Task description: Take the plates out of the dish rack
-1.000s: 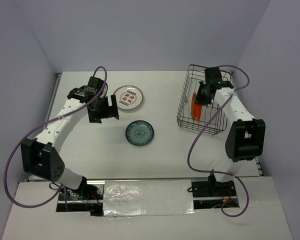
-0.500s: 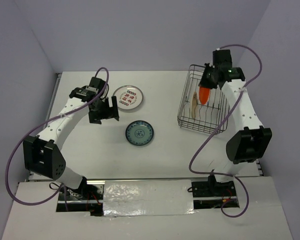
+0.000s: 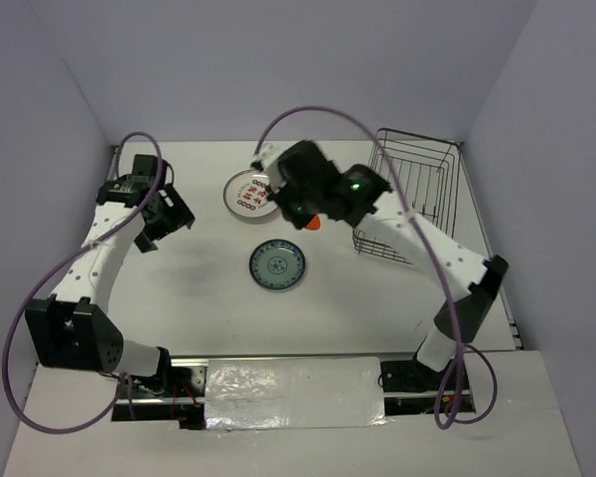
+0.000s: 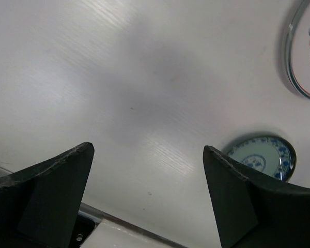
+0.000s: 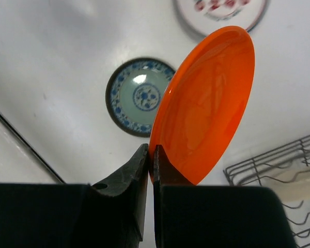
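My right gripper [image 3: 308, 214] is shut on the rim of an orange plate [image 5: 206, 103] and holds it tilted above the table, left of the black wire dish rack [image 3: 412, 194]. The orange plate shows only as a small patch in the top view [image 3: 314, 223]. Below it, a teal-blue patterned plate [image 3: 277, 265] lies flat on the table. A white plate with red marks [image 3: 246, 195] lies behind it, partly hidden by the arm. A cream plate [image 5: 294, 178] stands in the rack [image 5: 279, 165]. My left gripper [image 3: 164, 214] is open and empty at the far left.
The left wrist view shows the teal-blue plate [image 4: 261, 157] and the edge of the white plate [image 4: 305, 57] to its right. The table's near edge runs just below the left fingers [image 4: 51, 175]. The walls stand close on both sides.
My right gripper has lifted the orange plate out of the rack and swung it left over the middle of the table. My left arm has drawn back to the left.
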